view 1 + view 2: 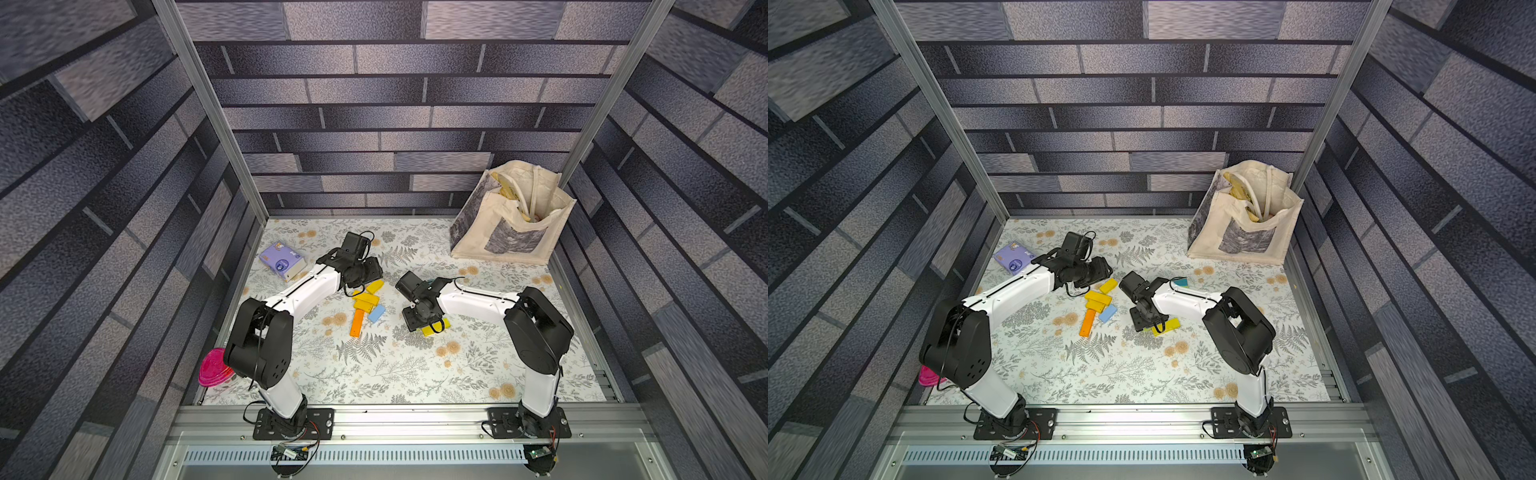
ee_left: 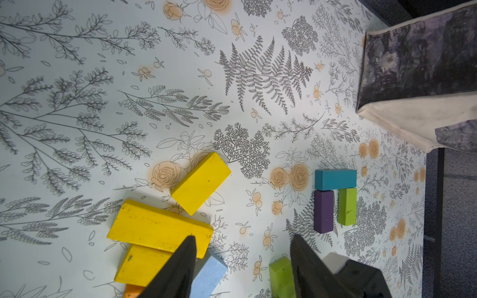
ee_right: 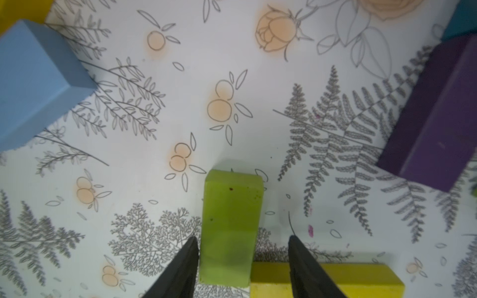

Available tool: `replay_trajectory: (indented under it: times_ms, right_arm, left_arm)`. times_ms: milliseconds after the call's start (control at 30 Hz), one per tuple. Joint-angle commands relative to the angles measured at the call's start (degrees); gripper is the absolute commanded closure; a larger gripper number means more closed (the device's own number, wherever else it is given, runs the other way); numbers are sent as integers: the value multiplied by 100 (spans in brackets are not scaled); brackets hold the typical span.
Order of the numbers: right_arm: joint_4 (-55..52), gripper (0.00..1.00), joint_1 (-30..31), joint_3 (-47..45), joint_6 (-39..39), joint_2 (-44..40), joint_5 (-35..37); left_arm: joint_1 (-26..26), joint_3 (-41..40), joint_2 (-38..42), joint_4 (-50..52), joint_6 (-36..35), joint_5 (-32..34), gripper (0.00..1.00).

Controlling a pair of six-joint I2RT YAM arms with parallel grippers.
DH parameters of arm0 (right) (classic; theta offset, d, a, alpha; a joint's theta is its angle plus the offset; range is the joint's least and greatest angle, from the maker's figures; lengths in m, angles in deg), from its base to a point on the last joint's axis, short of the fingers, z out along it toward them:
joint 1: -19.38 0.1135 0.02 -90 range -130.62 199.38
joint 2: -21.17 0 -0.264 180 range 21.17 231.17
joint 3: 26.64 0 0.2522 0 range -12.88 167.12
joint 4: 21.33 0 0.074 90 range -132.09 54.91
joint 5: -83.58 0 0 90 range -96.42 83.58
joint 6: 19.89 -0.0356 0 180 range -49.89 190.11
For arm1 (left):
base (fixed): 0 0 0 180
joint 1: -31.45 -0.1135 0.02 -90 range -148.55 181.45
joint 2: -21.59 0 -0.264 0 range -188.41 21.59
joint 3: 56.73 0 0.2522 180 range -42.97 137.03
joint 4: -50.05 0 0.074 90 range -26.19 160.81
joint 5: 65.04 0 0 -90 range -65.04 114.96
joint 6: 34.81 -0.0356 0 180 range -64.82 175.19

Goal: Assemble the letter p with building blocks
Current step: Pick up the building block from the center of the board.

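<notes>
Right gripper (image 3: 242,237) jaws apart, straddling matte lime block (image 3: 232,222), gap one side. Left gripper (image 2: 242,236) jaws wide, empty, near scuffed rectangular yellow blocks (image 2: 160,227).

We see floral-print table cover (image 1: 374,374) spread across whole work surface. Purple tissue packet (image 1: 281,261) lies flat near far left corner. Cream tote bag (image 1: 513,216) stands open at far right corner, handles drooping inside. Pink round lid (image 1: 214,369) at left edge, partly hidden. Brick-print walls (image 1: 395,104) surround us on three sides.
</notes>
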Motion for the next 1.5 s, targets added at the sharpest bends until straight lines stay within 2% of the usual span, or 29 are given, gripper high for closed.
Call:
replay_trajectory:
  times_ms: [0, 100, 167, 233, 333, 567, 733, 1000, 1167, 1467]
  right_arm:
    - [-275, 48, 44, 79, 104, 114, 261]
    - [-201, 54, 60, 66, 165, 105, 132]
    - [-181, 66, 95, 69, 184, 122, 95]
    - [-146, 83, 90, 86, 196, 122, 39]
    - [-57, 96, 93, 113, 276, 12, -63]
    - [-257, 97, 55, 414, 524, -887, 506]
    - [-574, 99, -418, 194, 423, -1503, 827]
    - [-859, 100, -1398, -605, -786, -2411, 767]
    - [-1045, 99, -1563, -933, -1395, -2490, 790]
    - [80, 100, -2061, -2359, -2595, -2833, 278]
  left_arm:
    - [-17, 147, -41, -1, -47, -51, 39]
    - [-17, 147, -66, -27, -56, -46, 39]
    - [-13, 147, -83, -36, -72, -54, 39]
    - [-17, 134, -100, -43, -80, -54, 39]
    - [-17, 138, -111, -54, -85, -72, 39]
    - [-17, 99, -93, -93, -118, -116, 39]
    - [-4, 63, -109, -159, -114, -193, 39]
    - [9, 188, -327, -305, -107, -417, 39]
    - [54, 447, -495, -246, -179, -525, 39]
    - [96, 568, -601, -221, -190, -608, 39]
